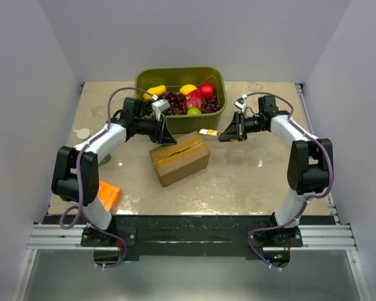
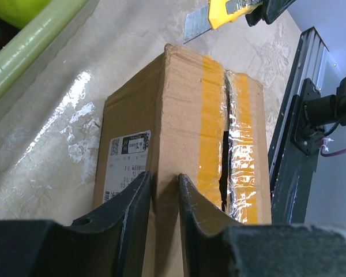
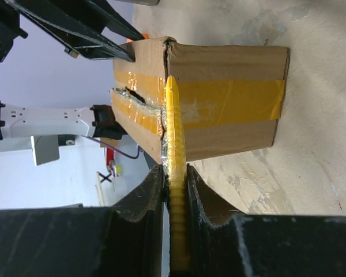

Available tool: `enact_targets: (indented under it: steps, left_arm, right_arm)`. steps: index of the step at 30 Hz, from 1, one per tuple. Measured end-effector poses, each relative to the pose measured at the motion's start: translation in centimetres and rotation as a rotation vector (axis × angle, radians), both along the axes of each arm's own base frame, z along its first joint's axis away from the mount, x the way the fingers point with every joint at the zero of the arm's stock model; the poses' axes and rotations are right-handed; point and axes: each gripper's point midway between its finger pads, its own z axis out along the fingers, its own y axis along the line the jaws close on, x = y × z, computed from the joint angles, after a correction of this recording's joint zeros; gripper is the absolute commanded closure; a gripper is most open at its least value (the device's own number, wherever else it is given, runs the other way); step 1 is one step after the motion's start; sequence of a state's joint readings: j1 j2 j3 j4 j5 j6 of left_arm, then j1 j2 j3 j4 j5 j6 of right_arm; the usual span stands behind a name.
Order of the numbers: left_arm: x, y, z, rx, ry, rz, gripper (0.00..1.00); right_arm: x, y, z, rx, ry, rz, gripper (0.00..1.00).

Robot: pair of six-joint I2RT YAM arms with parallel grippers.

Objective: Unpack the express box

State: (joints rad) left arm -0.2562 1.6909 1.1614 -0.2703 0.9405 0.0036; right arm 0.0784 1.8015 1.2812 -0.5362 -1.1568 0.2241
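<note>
Express box (image 1: 179, 158) sits mid-counter (image 1: 250, 175), just before the green bin (image 1: 175, 71). Its long axis and taped seam (image 2: 225, 133) run near-left to far-right, and the seam looks partly split. Left fingers (image 2: 135, 199): narrow gap, empty, over the box's far-left end. Right fingers (image 3: 147, 193): clamped on a yellow utility knife (image 3: 174, 127), roughly in line with the seam at the far-right end. Judgement: the right arm is better placed to cut.
</note>
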Motion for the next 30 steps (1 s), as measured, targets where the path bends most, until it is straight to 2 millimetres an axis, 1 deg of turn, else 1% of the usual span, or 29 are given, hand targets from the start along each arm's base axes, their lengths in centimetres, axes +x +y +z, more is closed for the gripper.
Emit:
enact_targets:
  steps: [6, 12, 16, 19, 24, 30]
  left_arm:
    - [0.0, 0.0, 0.0, -0.002, 0.0, -0.003, 0.78]
    - [0.0, 0.0, 0.0, -0.002, 0.001, -0.003, 0.87]
    - [0.1, 0.0, -0.1, -0.001, 0.001, -0.003, 0.95]
    - [0.1, -0.1, -0.2, 0.0, -0.002, -0.006, 0.98]
    - [0.1, 0.0, -0.2, 0.001, -0.002, -0.006, 1.0]
    - [0.2, -0.1, -0.2, 0.001, -0.002, -0.006, 1.0]
  right_arm:
    - [-0.3, 0.3, 0.3, 0.016, 0.006, 0.013, 1.0]
    - [-0.6, 0.4, -0.2, 0.015, 0.034, 0.004, 1.0]
    - [-0.6, 0.4, -0.3, 0.016, 0.04, -0.001, 1.0]
    - [-0.5, 0.4, -0.2, 0.015, 0.037, -0.002, 1.0]
    - [-0.3, 0.1, -0.2, 0.01, 0.032, -0.017, 1.0]
    - [0.7, -1.5, -0.5, -0.006, 0.03, -0.072, 1.0]
